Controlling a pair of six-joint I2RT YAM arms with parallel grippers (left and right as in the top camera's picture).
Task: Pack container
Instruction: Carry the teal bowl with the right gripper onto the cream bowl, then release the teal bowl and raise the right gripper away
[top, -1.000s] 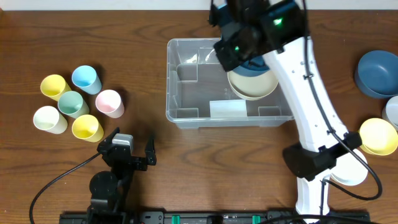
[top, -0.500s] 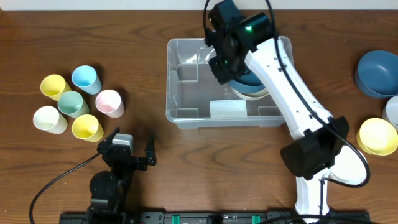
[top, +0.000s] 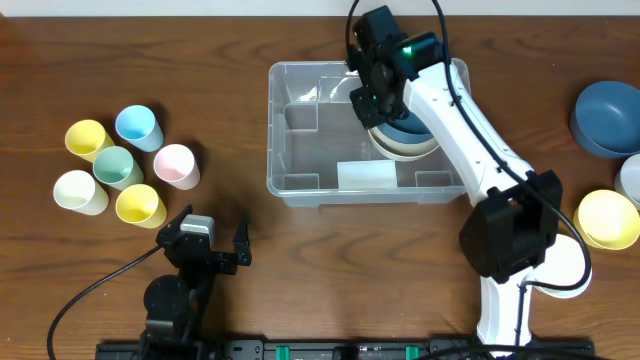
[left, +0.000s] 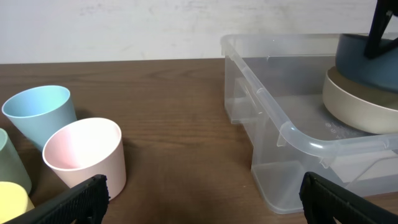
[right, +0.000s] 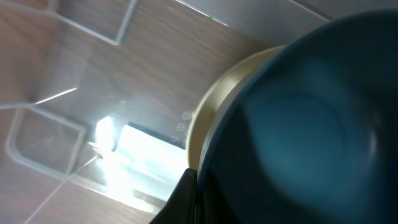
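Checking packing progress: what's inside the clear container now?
In the container: a cream bowl with a blue bowl nested on it. The right end effector, shut on the blue bowl, and its arm hide part of both.

The container (top: 300, 150) is set mid-counter (top: 250, 60), toward the back. In its right half two bowls are stacked, an upper bowl (top: 412, 128) nested in a lower bowl (top: 405, 152), with the right fingers (right: 185, 198) at the upper bowl's rim. A cluster of cups (top: 115, 166) is placed well left of the container. Three more bowls (top: 605, 118) are lined along the counter's right edge. The left fingers (top: 241, 245) are found in front of the cups, apart from them.
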